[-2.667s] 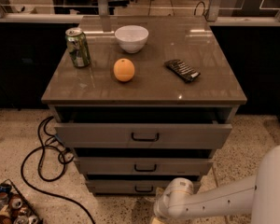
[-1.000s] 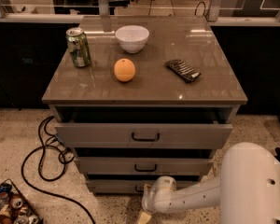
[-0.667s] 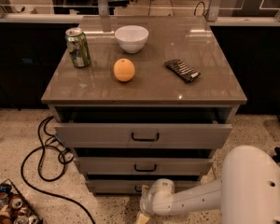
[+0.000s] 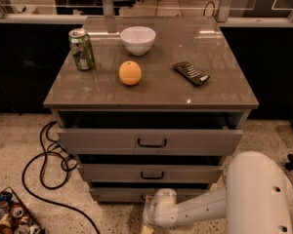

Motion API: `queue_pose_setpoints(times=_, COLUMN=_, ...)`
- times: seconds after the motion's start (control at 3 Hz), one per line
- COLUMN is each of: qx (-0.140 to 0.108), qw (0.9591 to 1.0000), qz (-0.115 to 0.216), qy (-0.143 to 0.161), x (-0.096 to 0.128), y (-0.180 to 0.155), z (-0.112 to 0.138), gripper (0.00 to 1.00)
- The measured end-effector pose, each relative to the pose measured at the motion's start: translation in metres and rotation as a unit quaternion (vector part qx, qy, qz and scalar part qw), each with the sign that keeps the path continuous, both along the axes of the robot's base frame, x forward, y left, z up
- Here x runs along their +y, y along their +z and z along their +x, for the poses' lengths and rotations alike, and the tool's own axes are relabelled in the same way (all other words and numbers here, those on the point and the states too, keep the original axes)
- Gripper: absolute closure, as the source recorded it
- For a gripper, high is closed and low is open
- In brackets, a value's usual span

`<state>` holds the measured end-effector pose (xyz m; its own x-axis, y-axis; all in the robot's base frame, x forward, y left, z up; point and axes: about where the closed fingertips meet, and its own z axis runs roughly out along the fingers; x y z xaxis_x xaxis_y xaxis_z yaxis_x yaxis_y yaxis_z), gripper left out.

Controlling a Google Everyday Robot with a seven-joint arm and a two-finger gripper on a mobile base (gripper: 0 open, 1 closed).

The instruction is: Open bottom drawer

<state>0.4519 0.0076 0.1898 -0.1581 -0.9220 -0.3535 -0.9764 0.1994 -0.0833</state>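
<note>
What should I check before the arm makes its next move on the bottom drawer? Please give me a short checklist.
1. The bottom drawer not yet pulled out: ok, its front sits in line with the others.
2. The gripper on the handle: cannot tell; the gripper is at the picture's bottom edge, in front of the bottom drawer.
3. Handle visible: not ok, the arm covers most of it.
4. Room above: ok, the top drawer and middle drawer are shut.
5. Floor path: ok, the black cable lies left of the cabinet.
6. The can, bowl and orange sit away from the front edge: ok.
</note>
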Motion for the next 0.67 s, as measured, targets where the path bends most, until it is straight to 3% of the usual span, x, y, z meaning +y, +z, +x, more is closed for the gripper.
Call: queue_pose_setpoints(times=0.67, qx=0.021, qw=0.9979, qz=-0.055, qy=0.025, x=0.0037, y=-0.0122, z=-0.0006, gripper=0.0)
